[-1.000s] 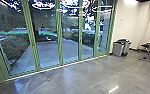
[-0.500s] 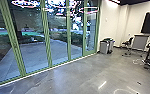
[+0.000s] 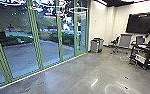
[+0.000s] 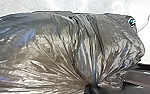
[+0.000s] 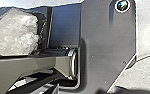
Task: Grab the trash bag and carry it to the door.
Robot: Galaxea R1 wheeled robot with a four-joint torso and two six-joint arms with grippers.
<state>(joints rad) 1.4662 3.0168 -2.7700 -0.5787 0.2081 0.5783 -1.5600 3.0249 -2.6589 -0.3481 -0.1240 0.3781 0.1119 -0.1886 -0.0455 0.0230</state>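
One trash bag [image 4: 53, 50], and it's big and close at the left wrist camera: dark, see-through, glossy plastic, with glints of blue and brown and folds racing in to a tight, bunched neck [image 4: 91, 83]! Is the left gripper apart, together or clamped on that neck? Cannot tell from this angle. Over to the right wrist, where a pale, crumpled clump [image 5: 18, 32] sits up beside the robot's own dark metalwork; whether it is part of the bag is unclear, and the state of the right gripper cannot be told either.

Out ahead runs the polished grey floor [image 3: 73, 75], streaked with reflected light and dotted with small dark bits. Along the robot's left stands the tall run of glass panels in green frames [image 3: 38, 45], ring-shaped lights gleaming in the panes. On the right, a black cart [image 3: 143, 62] carries a white box [image 3: 140, 59]. Deeper in, grey bins [image 3: 96, 46] stand near the wall by the glass, then a dark chair [image 3: 114, 43], a grey cabinet [image 3: 124, 41] and a big black screen [image 3: 138, 23] up on the wall. And beyond the glass, paving [image 3: 21, 55] stretches away to dim greenery [image 3: 49, 36]!
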